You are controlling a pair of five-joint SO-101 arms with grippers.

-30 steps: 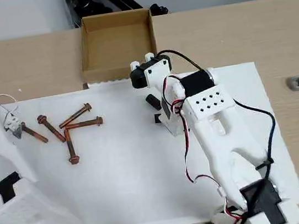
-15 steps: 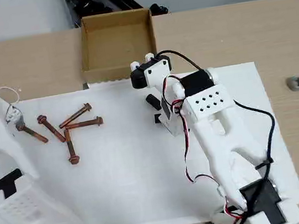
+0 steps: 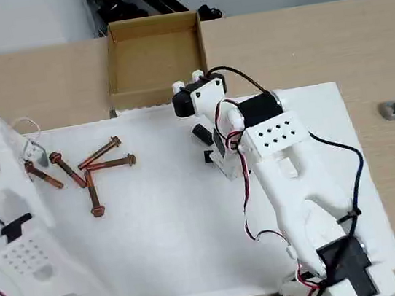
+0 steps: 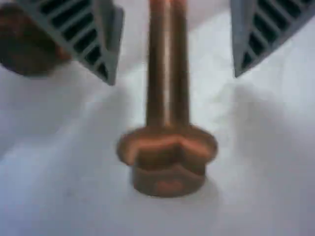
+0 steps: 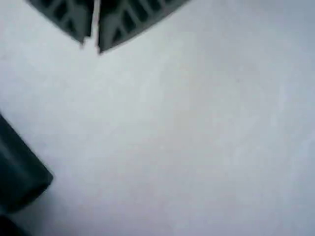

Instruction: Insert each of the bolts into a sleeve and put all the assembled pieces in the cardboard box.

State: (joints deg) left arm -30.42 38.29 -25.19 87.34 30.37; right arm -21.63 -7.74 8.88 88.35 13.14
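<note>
Left claw (image 4: 173, 69) hanging wide open astride bolt (image 4: 167, 147), gripping nothing yet; bolt lying flat at 9 o'clock side of white sheet (image 3: 183, 253). Best approach, I am thinking: lowering straight, closing on mid-shank. Right claw (image 5: 96, 42) closed together, empty, beside sleeve (image 5: 19, 167); cardboard box (image 3: 151, 28) waiting at 12 o'clock.

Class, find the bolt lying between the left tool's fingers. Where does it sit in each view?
High view: bolt, leftmost of five on the sheet.
Left wrist view: bolt mid-picture, head toward the camera.
Right wrist view: not in it.
Shared landmark: the white sheet.
</note>
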